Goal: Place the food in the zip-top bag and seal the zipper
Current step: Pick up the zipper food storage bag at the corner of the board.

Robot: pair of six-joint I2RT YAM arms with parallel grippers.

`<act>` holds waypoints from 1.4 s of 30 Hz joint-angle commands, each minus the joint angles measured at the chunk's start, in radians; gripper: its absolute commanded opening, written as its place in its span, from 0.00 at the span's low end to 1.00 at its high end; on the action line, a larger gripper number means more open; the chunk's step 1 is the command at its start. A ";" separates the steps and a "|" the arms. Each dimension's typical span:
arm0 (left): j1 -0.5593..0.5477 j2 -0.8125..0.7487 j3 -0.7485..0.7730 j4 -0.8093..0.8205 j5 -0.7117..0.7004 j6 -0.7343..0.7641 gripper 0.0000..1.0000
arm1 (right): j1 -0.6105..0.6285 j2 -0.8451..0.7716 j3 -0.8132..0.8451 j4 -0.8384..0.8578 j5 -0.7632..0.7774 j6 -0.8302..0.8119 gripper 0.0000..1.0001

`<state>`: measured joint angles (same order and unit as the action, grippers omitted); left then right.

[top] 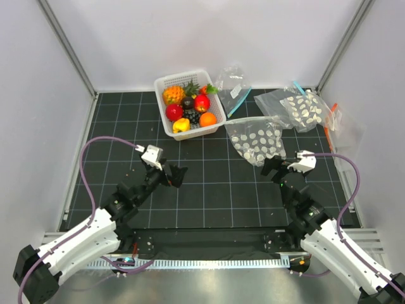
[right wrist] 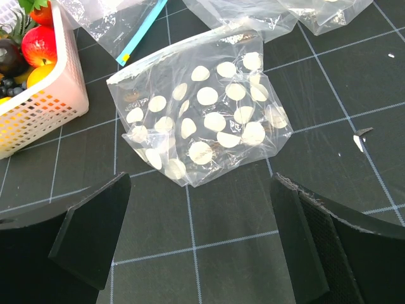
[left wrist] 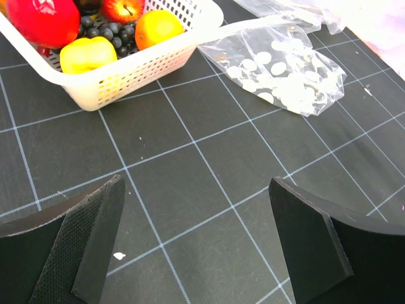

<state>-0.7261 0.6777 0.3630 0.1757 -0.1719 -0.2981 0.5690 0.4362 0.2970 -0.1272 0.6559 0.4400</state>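
Both pincers were found released, jaws spread wide and nothing held. The left pincer (top: 175, 173) was poised well above the desk (top: 209, 190) at about 8 o'clock, the right pincer (top: 276, 166) at about 4 o'clock. The food (top: 174, 112) was seen in the white basket (top: 197, 131) at 12 o'clock: 2 red rounds, 1 orange and 1 yellow piece, packed among grapes (top: 190, 115) and a pineapple (top: 172, 95). The zip-top bag (top: 231, 79) was laid flat at 3 o'clock of the basket, its zipper (top: 238, 101) slanted just beside the basket's wall.

No step was judged done yet. The bag would best be drawn out first by the right pincer, gripped near the zipper rather than on slack film, and pulled clear of the dotted bag (top: 256, 139) at its 6 o'clock. The mouth should then be held open by 1 pincer while fruits were lifted singly by the other.
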 commanded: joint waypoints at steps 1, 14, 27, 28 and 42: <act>0.001 -0.013 -0.002 0.041 0.003 0.014 1.00 | -0.001 -0.001 0.005 0.040 0.019 0.000 1.00; 0.002 -0.056 -0.006 0.033 0.017 -0.003 1.00 | -0.001 0.182 -0.016 0.313 -0.044 -0.037 0.97; 0.002 -0.044 -0.001 0.036 0.046 -0.013 1.00 | -0.035 0.694 0.500 0.237 -0.140 -0.063 0.96; 0.001 -0.041 -0.001 0.036 0.049 -0.015 1.00 | -0.050 0.770 0.580 0.216 -0.165 -0.057 0.95; 0.002 -0.030 0.014 0.030 0.072 -0.033 1.00 | -0.340 1.120 0.950 -0.012 -0.326 0.022 0.95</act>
<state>-0.7261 0.6590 0.3618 0.1749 -0.1181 -0.3149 0.2882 1.5242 1.1797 -0.0795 0.3817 0.4423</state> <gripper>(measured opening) 0.996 0.952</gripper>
